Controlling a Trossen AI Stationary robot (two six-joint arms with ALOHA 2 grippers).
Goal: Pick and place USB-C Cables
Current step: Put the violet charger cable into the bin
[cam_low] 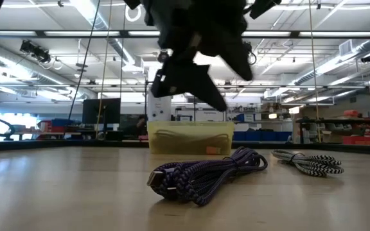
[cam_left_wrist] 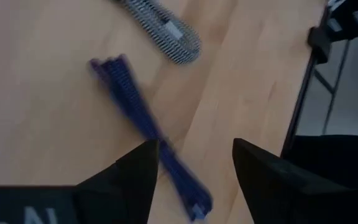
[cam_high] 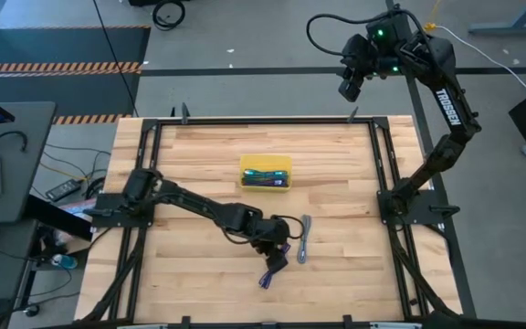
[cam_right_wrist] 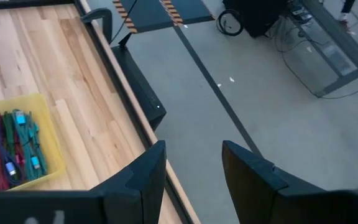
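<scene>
Your left gripper (cam_high: pixel 275 260) is positioned low over the front centre of the wooden desk (cam_high: pixel 199 155), with the left arm reaching in from the desk's left edge. The left wrist view shows its two fingers (cam_left_wrist: pixel 132 180) spread apart with nothing clamped between them. The purple cable (cam_high: pixel 268 277) lies flat on the desk directly beneath the gripper; in the left wrist view the purple cable (cam_left_wrist: pixel 148 127) runs through the gap between the fingers, lying on the wood below them. In the low view the purple cable (cam_low: pixel 204 173) rests on the desk surface with the gripper (cam_low: pixel 201 83) suspended above it, not touching.

The grey cable (cam_high: pixel 304 239) lies on the desk just beside the left gripper, on its right, apart from the purple cable. The low view shows the grey cable (cam_low: pixel 310 162) flat on the wood, and the left wrist view shows the grey cable (cam_left_wrist: pixel 163 28) beyond the purple one.

The yellow tray (cam_high: pixel 266 163) sits at mid-desk, behind both loose cables. It contains several bundled cables (cam_right_wrist: pixel 14 149) in maroon, green, teal-blue and purple, as seen in the right wrist view.

Your right gripper (cam_high: pixel 350 87) is raised beyond the rear right corner of the desk, over the floor. Its fingers (cam_right_wrist: pixel 145 180) stand apart and hold nothing.
</scene>
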